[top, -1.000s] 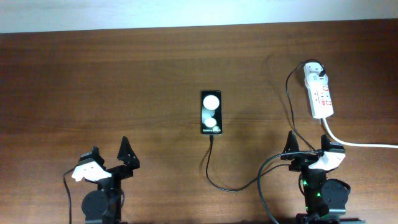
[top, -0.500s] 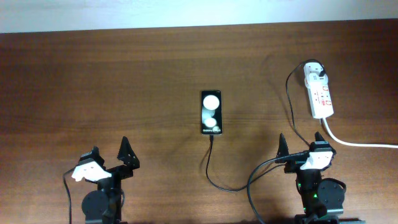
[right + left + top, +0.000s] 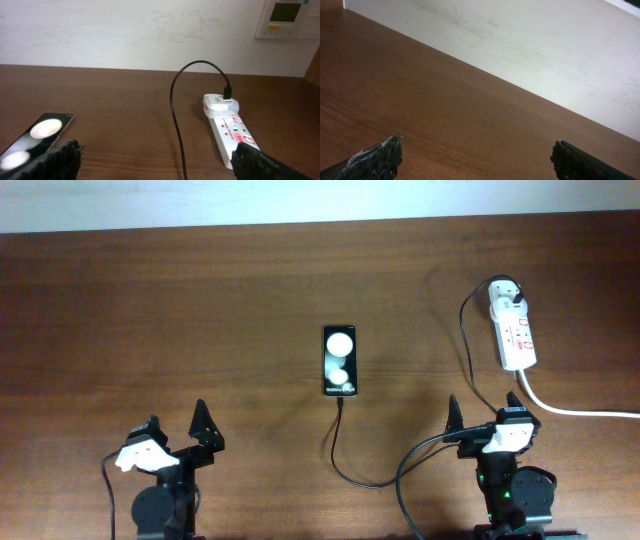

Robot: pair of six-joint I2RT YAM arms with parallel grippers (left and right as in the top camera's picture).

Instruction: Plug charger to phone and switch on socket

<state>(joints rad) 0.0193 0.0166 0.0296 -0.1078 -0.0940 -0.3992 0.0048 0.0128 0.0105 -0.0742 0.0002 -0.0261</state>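
The black phone (image 3: 339,360) lies mid-table with two white circles on its face; it also shows in the right wrist view (image 3: 36,136). The black charger cable (image 3: 345,465) meets the phone's near end, loops right and runs up to the white plug adapter (image 3: 506,297) seated in the far end of the white socket strip (image 3: 516,338). The right wrist view shows the cable (image 3: 176,120), adapter (image 3: 219,104) and strip (image 3: 233,137). My left gripper (image 3: 175,428) is open and empty at the near left (image 3: 475,160). My right gripper (image 3: 483,408) is open and empty, just short of the strip (image 3: 157,162).
The strip's thick white cord (image 3: 580,411) runs off to the right edge. A pale wall (image 3: 125,30) stands behind the table with a wall controller (image 3: 285,19). My arm's black cable (image 3: 405,480) loops by the right base.
My right gripper has shifted slightly left and turned square to the table over the last second. The left arm, phone, cable and strip have not moved.
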